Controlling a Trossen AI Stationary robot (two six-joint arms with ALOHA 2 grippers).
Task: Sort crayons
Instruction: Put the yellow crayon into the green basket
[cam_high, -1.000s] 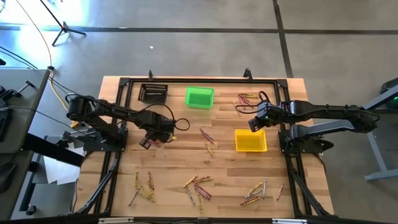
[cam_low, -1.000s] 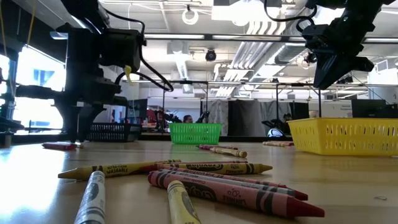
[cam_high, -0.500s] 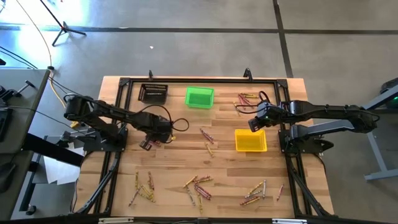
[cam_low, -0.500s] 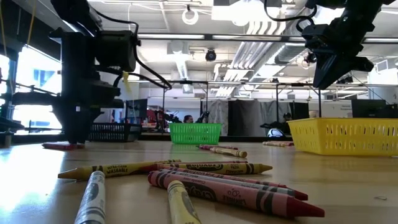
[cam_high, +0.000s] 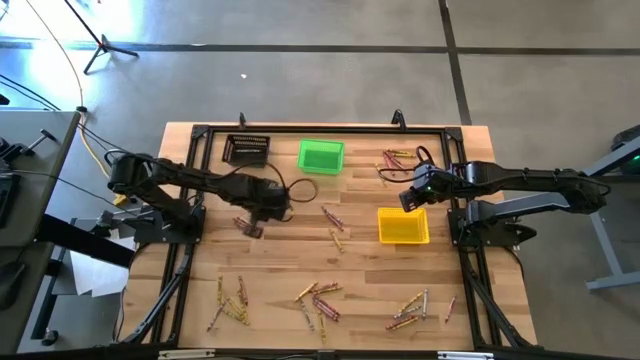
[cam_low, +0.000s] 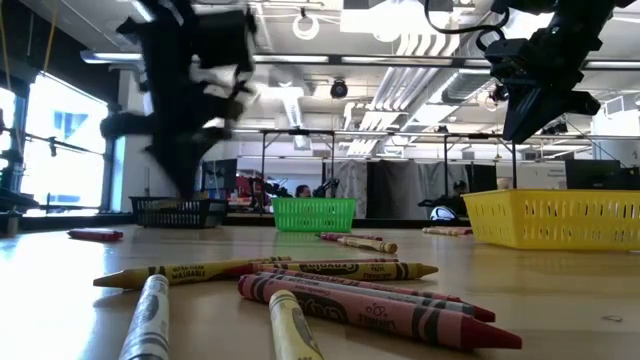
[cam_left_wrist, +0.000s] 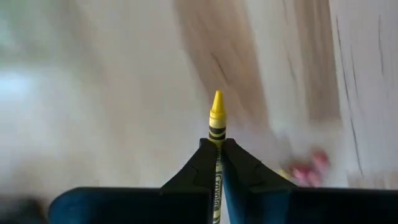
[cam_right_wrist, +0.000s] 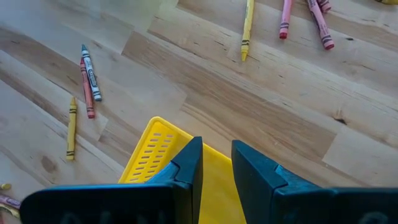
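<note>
From above, your left gripper (cam_high: 252, 228) sits over the bare wood between the black bin (cam_high: 246, 149) and the crayon scatter mid-table (cam_high: 333, 226), with the green bin (cam_high: 320, 156) further back. Your right gripper (cam_high: 407, 200) hangs at the yellow bin's (cam_high: 403, 227) inner edge. More crayons lie in clusters along the front of the table (cam_high: 180, 300) and in the back right corner.

At table height, your left gripper (cam_low: 180, 170) is a dark blur lifted clear of the wood; some red crayons lie on the table nearby. Your right gripper (cam_low: 527, 120) hovers above the yellow bin (cam_low: 560, 220).

Left wrist: your jaws are clamped on a yellow crayon (cam_left_wrist: 216, 118). It runs straight down the seam between the fingers (cam_left_wrist: 245, 171), tip poking out past them. The background is smeared.

Right wrist: your fingers (cam_right_wrist: 186, 165) stand a little apart with nothing between them, right over the yellow bin's (cam_right_wrist: 152, 155) rim. Crayons lie on the wood beyond, well apart from the jaws.
</note>
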